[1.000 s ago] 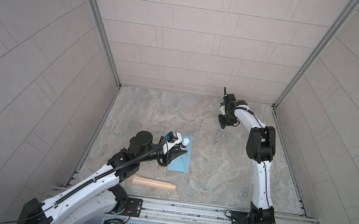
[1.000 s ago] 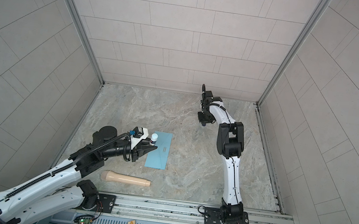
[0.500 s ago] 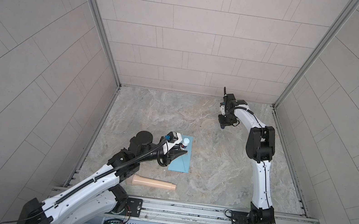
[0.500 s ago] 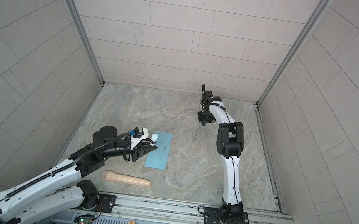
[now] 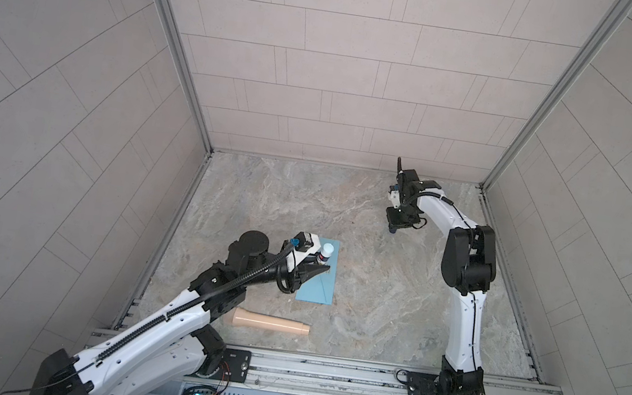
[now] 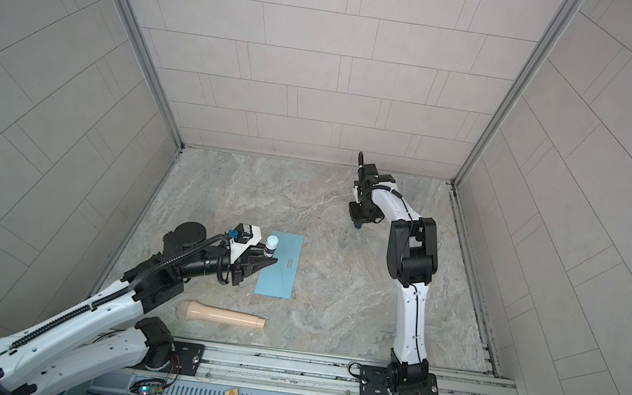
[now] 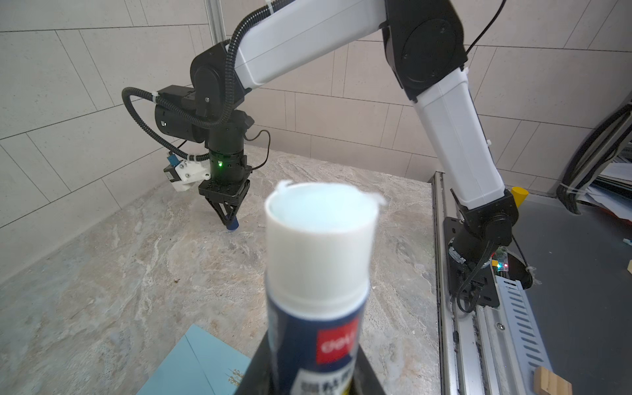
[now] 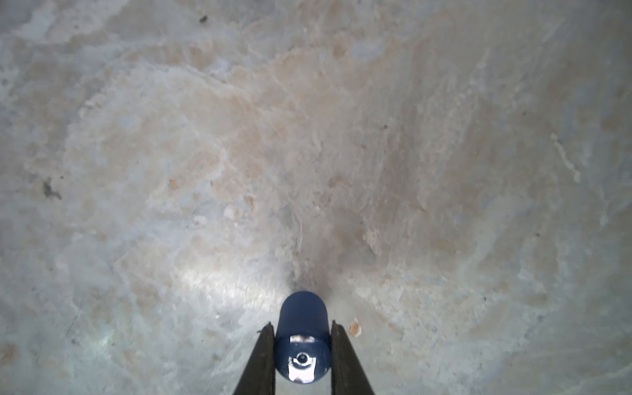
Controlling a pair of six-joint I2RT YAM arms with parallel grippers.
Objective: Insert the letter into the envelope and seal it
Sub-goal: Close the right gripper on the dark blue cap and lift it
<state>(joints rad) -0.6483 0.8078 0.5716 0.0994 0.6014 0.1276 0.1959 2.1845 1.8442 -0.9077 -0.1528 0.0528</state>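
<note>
Only the right arm has moved a little since before: left gripper point(image 6: 270, 259) clenches the uncapped glue stick point(image 6: 270, 244) over the envelope point(image 6: 282, 282), right gripper point(image 6: 358, 223) pinches its cap point(image 8: 302, 335); sealing seems still undone.

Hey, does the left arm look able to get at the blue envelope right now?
Probably yes. The left gripper, holding the glue stick, sits at the envelope's edge. Nothing lies on the envelope, and the right gripper, holding the blue cap, is far off across the table.
</note>
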